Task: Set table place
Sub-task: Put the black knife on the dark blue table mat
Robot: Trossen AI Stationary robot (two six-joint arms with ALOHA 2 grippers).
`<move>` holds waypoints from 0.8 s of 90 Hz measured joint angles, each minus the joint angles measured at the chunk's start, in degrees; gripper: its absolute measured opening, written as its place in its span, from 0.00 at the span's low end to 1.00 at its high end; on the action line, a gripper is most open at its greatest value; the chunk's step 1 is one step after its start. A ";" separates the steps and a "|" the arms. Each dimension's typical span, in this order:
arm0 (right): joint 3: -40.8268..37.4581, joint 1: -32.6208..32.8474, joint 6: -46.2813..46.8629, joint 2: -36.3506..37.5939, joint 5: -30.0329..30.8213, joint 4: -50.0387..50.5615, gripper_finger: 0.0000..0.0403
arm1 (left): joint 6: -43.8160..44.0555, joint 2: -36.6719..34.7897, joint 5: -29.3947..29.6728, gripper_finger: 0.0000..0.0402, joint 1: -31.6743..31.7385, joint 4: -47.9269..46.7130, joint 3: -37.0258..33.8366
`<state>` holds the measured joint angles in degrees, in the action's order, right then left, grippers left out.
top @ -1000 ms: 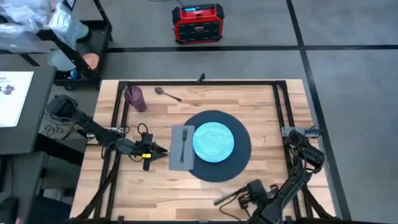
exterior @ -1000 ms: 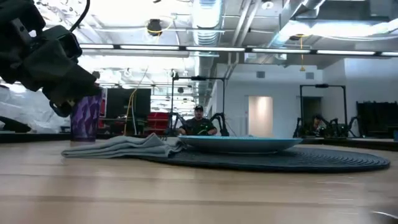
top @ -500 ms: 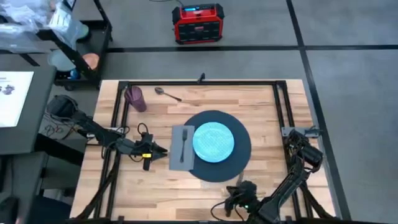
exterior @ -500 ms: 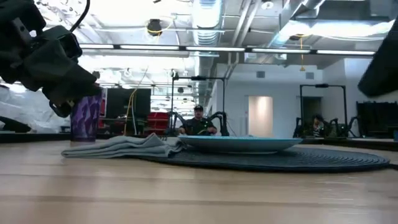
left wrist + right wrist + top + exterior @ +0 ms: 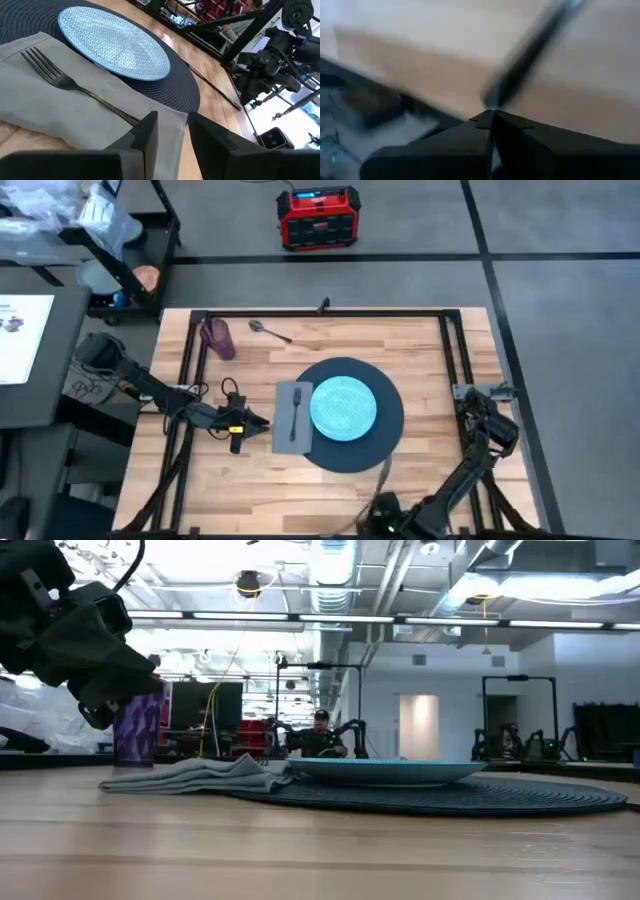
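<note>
Right gripper (image 5: pixel 383 504), clamped shut on knife (image 5: pixel 387 476), now swung from crosswise to pointing ahead at place (image 5: pixel 390 442), ready for laying beside plate (image 5: pixel 343 406); left gripper (image 5: pixel 262 422) waiting, slightly parted.

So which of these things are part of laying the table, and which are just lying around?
Part of the job: mat, plate, napkin, fork, spoon, cup, and the thin utensil gripped by the right end effector. The left end effector, open, waits beside the napkin.

Just lying about: red box, paper sheet, both off the table.
</note>
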<state>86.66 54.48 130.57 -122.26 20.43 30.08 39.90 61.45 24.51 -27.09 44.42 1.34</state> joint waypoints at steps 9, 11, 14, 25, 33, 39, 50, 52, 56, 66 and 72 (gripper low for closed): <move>1.52 1.11 0.42 0.00 -1.16 3.12 0.00 | 0.00 0.00 -0.17 0.23 0.00 -0.04 0.00; 2.02 1.38 0.71 0.00 -1.10 4.48 0.00 | 0.00 0.00 -0.20 0.23 0.00 -0.04 0.00; 2.78 1.99 1.14 0.00 -0.52 6.64 0.00 | 0.00 0.00 -0.20 0.23 0.00 -0.03 0.00; 5.29 4.52 4.01 -0.30 6.48 13.01 0.00 | 0.00 0.00 -0.20 0.23 0.00 -0.05 0.00; 7.01 5.35 5.25 -1.71 11.29 14.08 0.00 | 0.00 0.00 -0.21 0.23 0.00 -0.07 0.00; 8.19 4.93 5.89 -3.77 12.04 14.07 0.00 | 0.00 0.00 -0.22 0.23 0.00 -0.12 0.00; 9.97 4.18 6.15 -8.74 10.78 14.12 0.00 | -0.19 0.00 -0.22 0.23 0.00 -0.31 0.00; 10.39 4.23 5.64 -9.44 10.14 14.08 0.00 | -0.24 0.00 -0.23 0.23 0.00 -0.35 0.00; 11.07 4.30 5.46 -10.60 9.65 14.03 0.00 | -0.28 0.00 -0.23 0.23 0.00 -0.45 -0.01; 12.76 4.05 3.66 -12.75 9.66 14.70 0.00 | -0.22 0.00 -0.20 0.23 0.00 -0.37 -0.02; 14.75 3.51 1.32 -13.02 8.84 17.18 0.00 | -0.22 0.00 -0.23 0.23 0.00 -0.42 -0.02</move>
<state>101.41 57.99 131.89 -135.28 29.28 47.26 39.68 61.45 24.28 -27.09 44.01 1.32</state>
